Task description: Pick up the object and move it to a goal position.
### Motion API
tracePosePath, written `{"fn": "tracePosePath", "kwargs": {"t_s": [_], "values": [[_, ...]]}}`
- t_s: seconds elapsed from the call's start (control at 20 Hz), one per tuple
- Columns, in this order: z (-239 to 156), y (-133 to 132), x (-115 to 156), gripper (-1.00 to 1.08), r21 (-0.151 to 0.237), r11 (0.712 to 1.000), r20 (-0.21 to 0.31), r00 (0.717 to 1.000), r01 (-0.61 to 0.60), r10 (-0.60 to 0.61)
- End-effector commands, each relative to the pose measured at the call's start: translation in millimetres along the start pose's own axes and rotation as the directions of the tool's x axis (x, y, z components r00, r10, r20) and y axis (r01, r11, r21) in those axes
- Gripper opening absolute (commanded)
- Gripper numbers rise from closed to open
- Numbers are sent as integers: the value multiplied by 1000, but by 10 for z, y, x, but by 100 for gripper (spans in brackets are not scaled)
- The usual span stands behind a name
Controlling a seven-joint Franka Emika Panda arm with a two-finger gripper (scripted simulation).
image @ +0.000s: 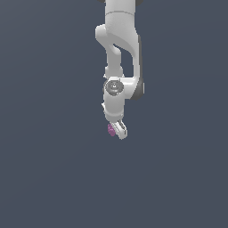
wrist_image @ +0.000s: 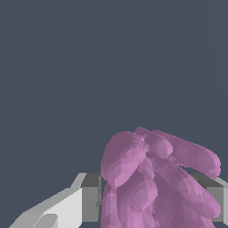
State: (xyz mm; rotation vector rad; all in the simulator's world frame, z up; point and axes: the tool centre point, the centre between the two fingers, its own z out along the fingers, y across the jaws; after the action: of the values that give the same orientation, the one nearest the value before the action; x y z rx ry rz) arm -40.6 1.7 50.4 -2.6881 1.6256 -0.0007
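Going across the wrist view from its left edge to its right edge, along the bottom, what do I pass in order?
White left-side gripper finger with a grey pad → lumpy magenta-purple clump held between the fingers → grey pad of the other finger at the right edge.

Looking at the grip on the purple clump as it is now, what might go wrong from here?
1. The magenta clump is knobbly, so the fingers may bear on only a few bumps; it might slip or twist.
2. Much of it juts beyond the gripper, so a quick move might lever it loose.
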Motion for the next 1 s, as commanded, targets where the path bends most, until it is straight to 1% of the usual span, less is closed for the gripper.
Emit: {"fn": "tracePosePath", "kwargs": {"t_s": [0.0, 0.55, 0.75, 0.95], "values": [[9, 2, 0, -100, -1, 1000, 0, 1000, 0, 0], [-28, -4, 4, -100, 1, 1000, 0, 1000, 0, 0], [-156, -5, 25, -100, 1, 1000, 0, 1000, 0, 0], [-385, -7, 65, -100, 1, 1000, 0, 1000, 0, 0]]}}
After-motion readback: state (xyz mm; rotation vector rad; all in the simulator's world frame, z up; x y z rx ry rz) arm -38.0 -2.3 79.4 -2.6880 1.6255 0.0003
